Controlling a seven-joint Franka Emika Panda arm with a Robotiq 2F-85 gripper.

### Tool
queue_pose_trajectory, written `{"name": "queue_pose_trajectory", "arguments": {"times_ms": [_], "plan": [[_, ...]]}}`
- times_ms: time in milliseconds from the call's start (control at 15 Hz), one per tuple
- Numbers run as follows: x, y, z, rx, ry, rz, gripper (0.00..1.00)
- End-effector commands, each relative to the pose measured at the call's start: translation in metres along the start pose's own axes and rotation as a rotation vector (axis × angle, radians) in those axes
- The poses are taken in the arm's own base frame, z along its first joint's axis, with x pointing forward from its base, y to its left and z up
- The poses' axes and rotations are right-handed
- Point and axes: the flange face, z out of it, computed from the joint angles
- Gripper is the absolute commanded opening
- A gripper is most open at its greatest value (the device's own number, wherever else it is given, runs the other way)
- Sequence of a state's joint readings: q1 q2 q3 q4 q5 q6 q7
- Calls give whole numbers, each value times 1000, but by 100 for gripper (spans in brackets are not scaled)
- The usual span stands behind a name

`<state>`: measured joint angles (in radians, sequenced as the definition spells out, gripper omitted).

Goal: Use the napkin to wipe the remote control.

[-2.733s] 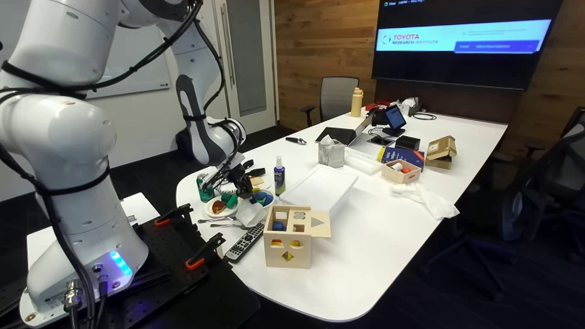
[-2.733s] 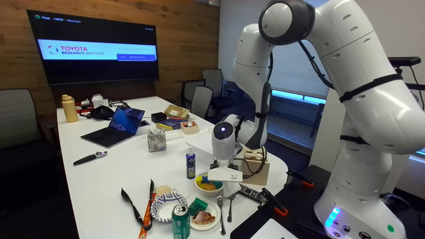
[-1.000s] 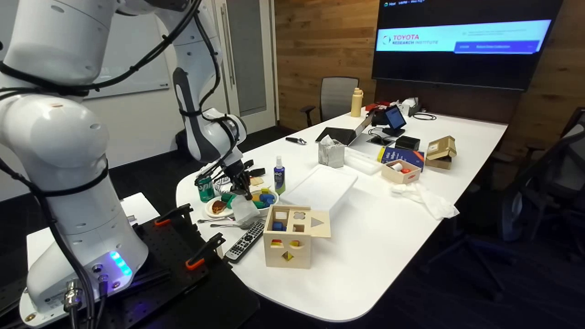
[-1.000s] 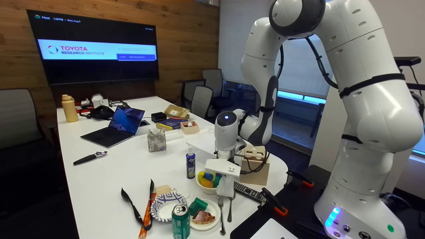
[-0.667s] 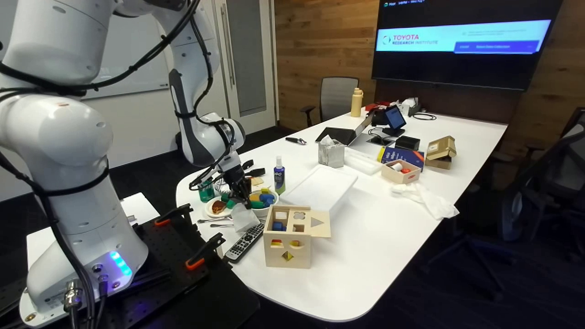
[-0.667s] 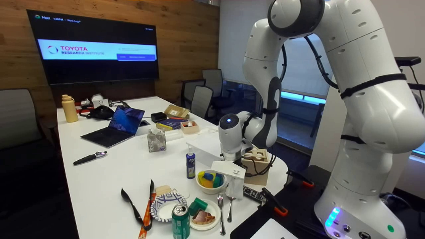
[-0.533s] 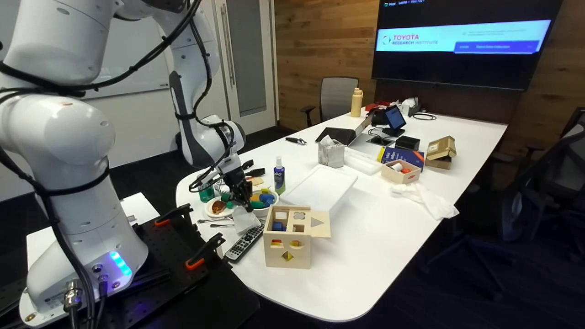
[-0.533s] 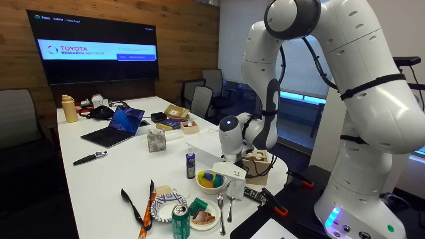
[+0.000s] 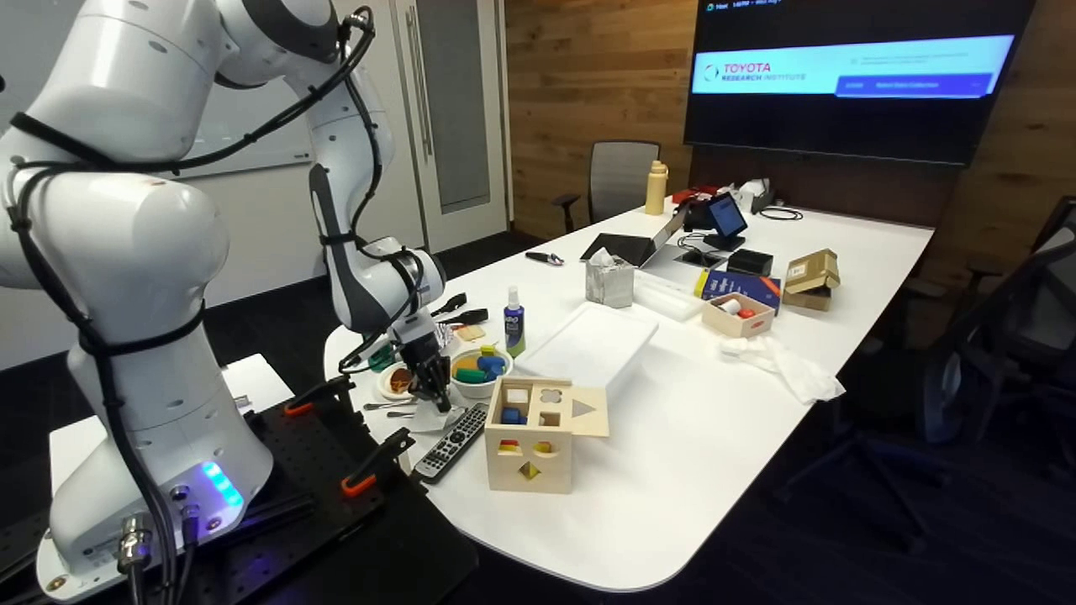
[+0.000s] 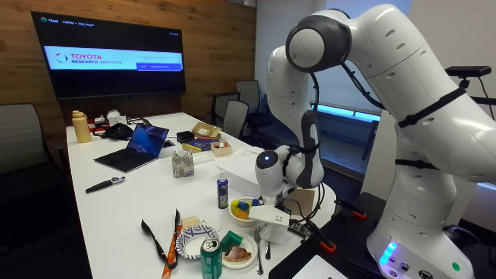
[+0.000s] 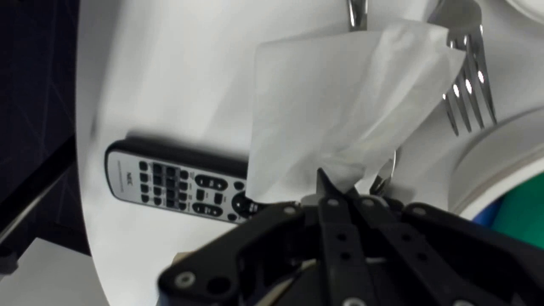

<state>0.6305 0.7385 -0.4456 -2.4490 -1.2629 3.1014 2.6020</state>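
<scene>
My gripper (image 11: 338,183) is shut on a corner of the white napkin (image 11: 314,106) in the wrist view. The napkin spreads out from the fingertips, low over the cutlery, and its edge overlaps part of the remote control (image 11: 170,182). The remote is grey with black buttons; its one end is hidden behind napkin and gripper. In an exterior view the gripper (image 9: 441,407) points down at the napkin (image 9: 429,418), beside the remote (image 9: 454,443). In an exterior view the napkin (image 10: 274,234) hangs below the white wrist plate, and the remote (image 10: 299,228) is partly hidden.
A fork (image 11: 471,80) and a spoon (image 11: 384,174) lie by the napkin. A bowl of coloured blocks (image 9: 477,390) and a wooden shape box (image 9: 530,462) flank the remote. A plate with toy food (image 10: 254,259), a green can (image 10: 211,259) and a spray bottle (image 9: 514,323) stand near.
My gripper has moved from beside the bowl, down and towards the robot base, with the napkin. The napkin hung in the air earlier and now spreads low over the cutlery. The remote has not moved.
</scene>
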Motion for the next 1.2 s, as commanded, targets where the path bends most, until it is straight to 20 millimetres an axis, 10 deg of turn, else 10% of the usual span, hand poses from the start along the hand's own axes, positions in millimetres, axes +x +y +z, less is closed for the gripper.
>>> {"name": "queue_pose_trajectory", "arguments": {"times_ms": [0,667,1133], "plan": [[-16,2,10,22,-29,-45,0],[-25,27,29,85,67,153,0],[-35,27,6,143,175,200,0]]}}
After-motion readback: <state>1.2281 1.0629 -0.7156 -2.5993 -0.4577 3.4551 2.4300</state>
